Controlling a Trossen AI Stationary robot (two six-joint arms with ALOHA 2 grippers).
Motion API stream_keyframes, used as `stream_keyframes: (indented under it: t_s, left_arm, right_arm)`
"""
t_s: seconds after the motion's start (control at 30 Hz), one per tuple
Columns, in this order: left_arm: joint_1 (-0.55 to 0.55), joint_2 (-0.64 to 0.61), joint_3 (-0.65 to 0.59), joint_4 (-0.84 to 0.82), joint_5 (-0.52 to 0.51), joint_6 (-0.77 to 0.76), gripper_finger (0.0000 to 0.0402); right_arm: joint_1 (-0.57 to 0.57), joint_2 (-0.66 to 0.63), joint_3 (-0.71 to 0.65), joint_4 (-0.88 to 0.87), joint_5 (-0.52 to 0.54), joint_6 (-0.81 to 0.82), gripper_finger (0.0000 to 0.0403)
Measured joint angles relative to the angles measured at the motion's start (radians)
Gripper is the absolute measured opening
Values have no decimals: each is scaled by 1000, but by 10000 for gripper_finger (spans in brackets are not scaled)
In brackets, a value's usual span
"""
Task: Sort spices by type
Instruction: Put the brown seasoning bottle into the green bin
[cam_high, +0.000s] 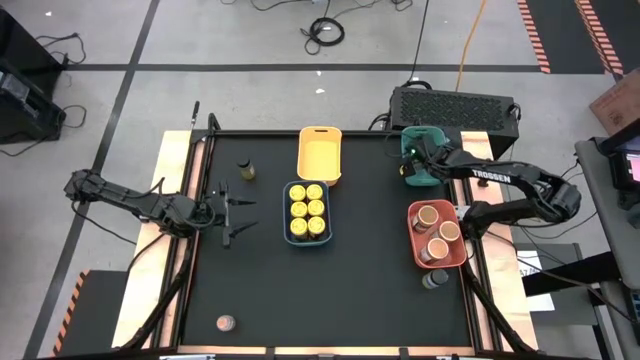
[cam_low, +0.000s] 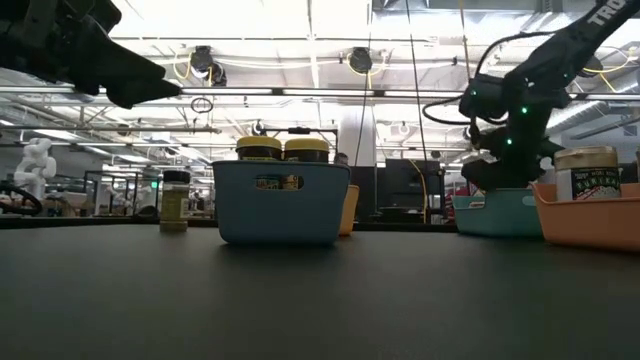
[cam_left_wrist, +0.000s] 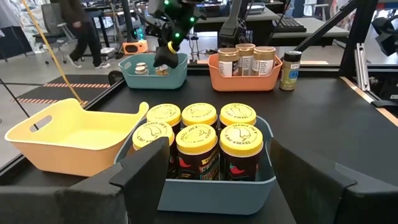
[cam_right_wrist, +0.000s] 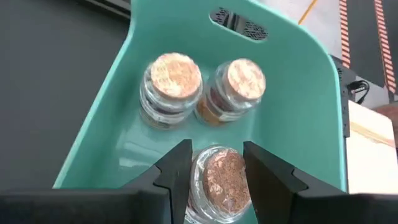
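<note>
A pinkish-lidded jar (cam_right_wrist: 219, 180) is grasped between the fingers of the right end effector (cam_right_wrist: 216, 168) inside the green tray (cam_right_wrist: 298, 118), beside two like jars (cam_right_wrist: 171, 87). The left end effector (cam_high: 228, 212) is held released above the surface (cam_high: 330, 290). Six yellow-lidded jars (cam_left_wrist: 199, 134) are seen in the blue tray (cam_left_wrist: 214, 193).

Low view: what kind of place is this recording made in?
Probably a robotics lab or workshop: exposed ceiling ducts and strip lights, another white robot arm in the background, taped floor markings and loose cables around the table.
</note>
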Motion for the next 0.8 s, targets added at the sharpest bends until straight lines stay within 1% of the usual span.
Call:
stream_keyframes:
  t_s: [0.07, 0.17, 0.27, 0.57, 0.67, 0.8]
  left_arm:
    - [0, 0, 0, 2, 0, 0, 281]
    - [0, 0, 0, 2, 0, 0, 281]
    - [0, 0, 0, 2, 0, 0, 281]
    - [0, 0, 0, 2, 0, 0, 281]
    - [0, 0, 0, 2, 0, 0, 281]
    - [0, 0, 0, 2, 0, -1, 281]
  right_arm:
    - [0, -2, -14, 34, 10, -36, 132]
    - [0, -2, -26, 38, 20, -57, 132]
    - [0, -1, -29, 43, 39, -63, 132]
    - [0, -1, -29, 47, 38, -63, 135]
    - [0, -1, -29, 47, 38, -64, 147]
    - [0, -1, -29, 51, 37, -83, 174]
